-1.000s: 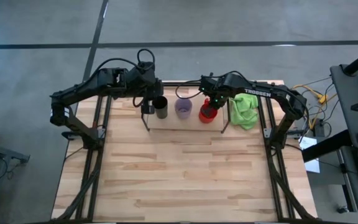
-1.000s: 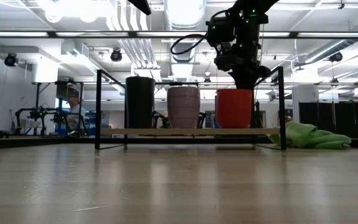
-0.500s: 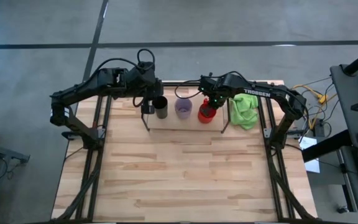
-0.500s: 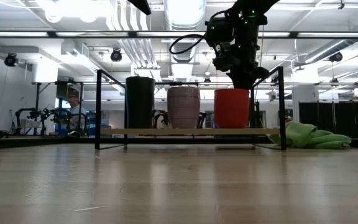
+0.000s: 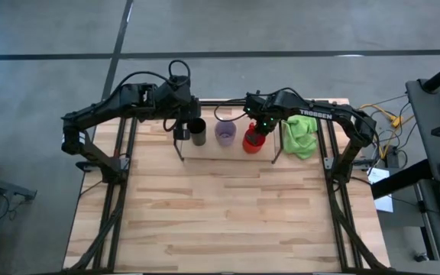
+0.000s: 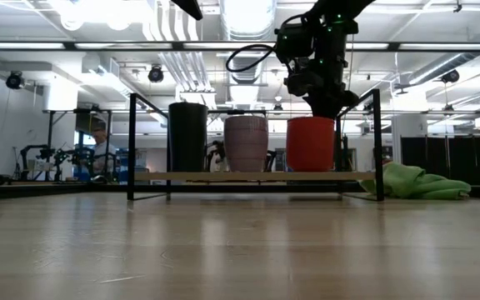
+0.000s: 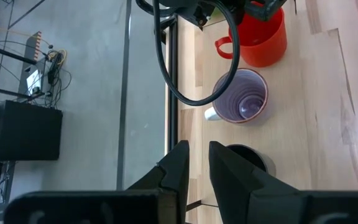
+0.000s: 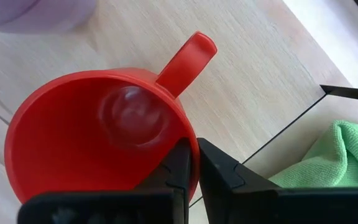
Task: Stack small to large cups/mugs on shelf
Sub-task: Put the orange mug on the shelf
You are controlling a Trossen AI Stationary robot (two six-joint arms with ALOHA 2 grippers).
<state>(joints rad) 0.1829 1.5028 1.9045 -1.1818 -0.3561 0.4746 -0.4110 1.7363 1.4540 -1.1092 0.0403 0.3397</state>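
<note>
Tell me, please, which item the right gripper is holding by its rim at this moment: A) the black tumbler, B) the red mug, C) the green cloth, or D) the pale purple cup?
B: in the right wrist view, the right gripper is shut on the wall of the red mug, which stands on the shelf.

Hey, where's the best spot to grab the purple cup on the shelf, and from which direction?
Take the purple cup by its rim, coming straight down: it stands upright, mouth open, between the black tumbler and red mug, so its sides are probably crowded.
</note>
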